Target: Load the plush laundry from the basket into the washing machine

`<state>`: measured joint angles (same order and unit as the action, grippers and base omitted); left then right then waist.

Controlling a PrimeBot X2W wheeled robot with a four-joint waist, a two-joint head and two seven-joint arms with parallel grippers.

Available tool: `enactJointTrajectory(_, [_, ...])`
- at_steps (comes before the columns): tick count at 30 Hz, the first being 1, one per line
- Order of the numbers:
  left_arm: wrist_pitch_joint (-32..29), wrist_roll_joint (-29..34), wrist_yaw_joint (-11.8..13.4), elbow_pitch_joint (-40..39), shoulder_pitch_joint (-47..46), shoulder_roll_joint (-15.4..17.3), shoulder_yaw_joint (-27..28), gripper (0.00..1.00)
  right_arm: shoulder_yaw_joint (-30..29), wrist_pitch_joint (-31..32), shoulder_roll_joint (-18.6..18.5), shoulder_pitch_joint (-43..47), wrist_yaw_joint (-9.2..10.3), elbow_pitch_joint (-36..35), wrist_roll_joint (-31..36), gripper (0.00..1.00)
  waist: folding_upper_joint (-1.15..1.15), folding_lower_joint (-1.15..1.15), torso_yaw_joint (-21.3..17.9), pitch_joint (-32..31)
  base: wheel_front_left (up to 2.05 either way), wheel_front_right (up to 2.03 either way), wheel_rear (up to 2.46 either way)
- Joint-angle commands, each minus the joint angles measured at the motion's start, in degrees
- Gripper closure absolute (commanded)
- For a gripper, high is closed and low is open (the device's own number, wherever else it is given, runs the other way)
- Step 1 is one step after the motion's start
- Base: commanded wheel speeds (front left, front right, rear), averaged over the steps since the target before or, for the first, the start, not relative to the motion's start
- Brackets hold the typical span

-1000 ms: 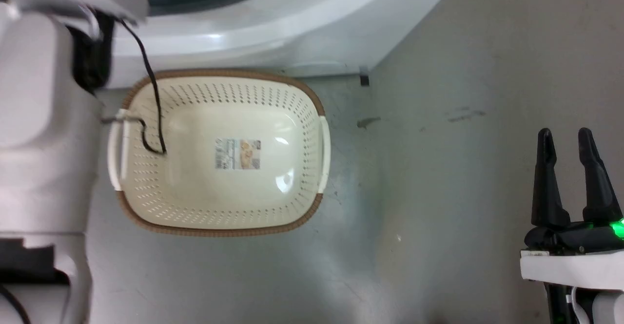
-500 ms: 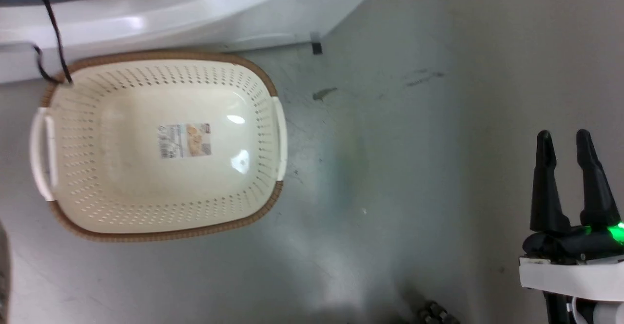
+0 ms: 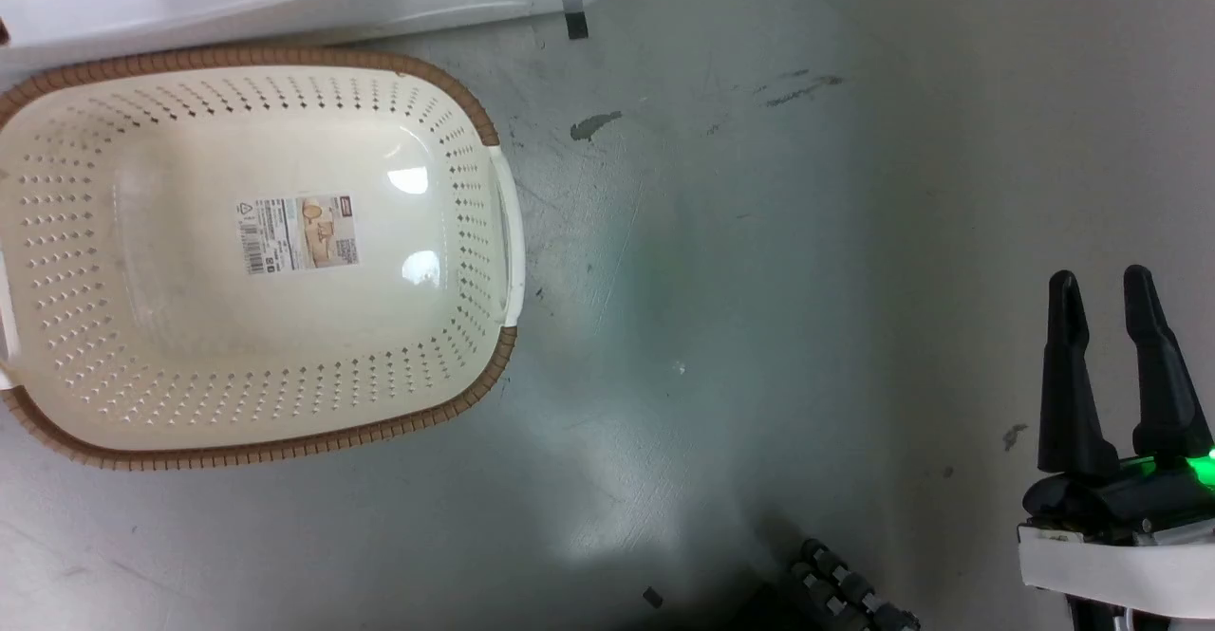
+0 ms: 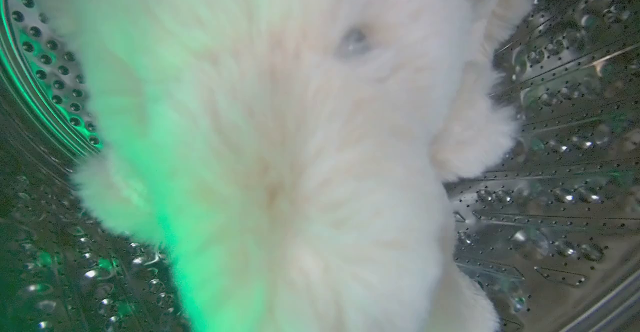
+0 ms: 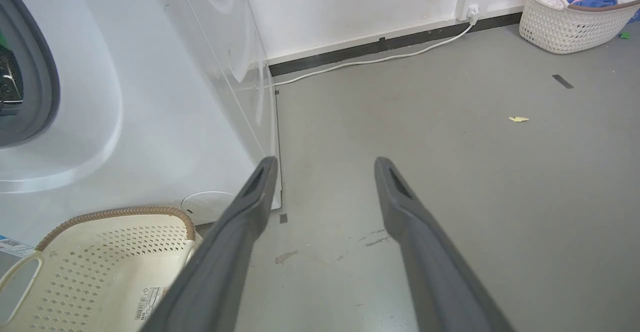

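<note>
Our left gripper, hidden in fur, pinches the teddy bear (image 4: 280,137) inside the drum (image 4: 550,122); our right gripper (image 3: 1099,275) gapes wide, right of the basket (image 3: 510,232).

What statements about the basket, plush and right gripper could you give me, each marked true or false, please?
1. The basket is empty. True.
2. The plush lies on the floor. False: it is inside the drum.
3. The right gripper is open and holds nothing. True.
4. The basket stands far from the washer. False: it sits right before it.
5. A second basket holds clothes. True.
</note>
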<state>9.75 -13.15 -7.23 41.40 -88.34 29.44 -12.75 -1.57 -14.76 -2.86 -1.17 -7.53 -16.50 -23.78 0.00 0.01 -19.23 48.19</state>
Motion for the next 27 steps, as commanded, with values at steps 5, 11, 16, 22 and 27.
enactJointTrajectory(5, [0.07,-0.58,-0.11,1.52,-3.23,-0.58,-0.46,0.00,-0.33,-0.24,-0.01,0.17,0.04,-0.12,-0.52,0.00,0.00,-0.01,0.69,0.70,0.00,0.00,0.00])
enactJointTrajectory(11, [0.69,-2.15,0.19,4.85,-2.85,-2.70,-0.43,0.00,-0.66,-0.24,-0.01,-1.45,0.04,0.69,-0.21,0.00,0.00,-0.01,2.45,-0.47,0.00,0.00,0.00])
enactJointTrajectory(16, [1.99,-2.87,0.10,6.55,-0.81,-5.30,-1.73,0.00,-1.17,-0.24,-0.01,-3.48,0.04,1.44,0.74,0.00,0.00,-0.01,4.72,-2.25,0.00,0.00,0.00])
enactJointTrajectory(22, [3.82,-5.28,-0.10,9.31,6.75,-10.04,-3.87,0.00,-2.09,-0.24,-0.01,-5.67,0.04,3.80,2.96,0.00,0.00,-0.01,9.22,-8.78,0.00,0.00,0.00])
enactJointTrajectory(27, [4.70,-7.02,-0.09,10.27,12.43,-12.23,-3.71,0.00,-2.72,-0.24,-0.01,-5.99,0.04,5.71,4.62,0.00,0.00,-0.01,11.77,-14.04,0.00,0.00,0.00])
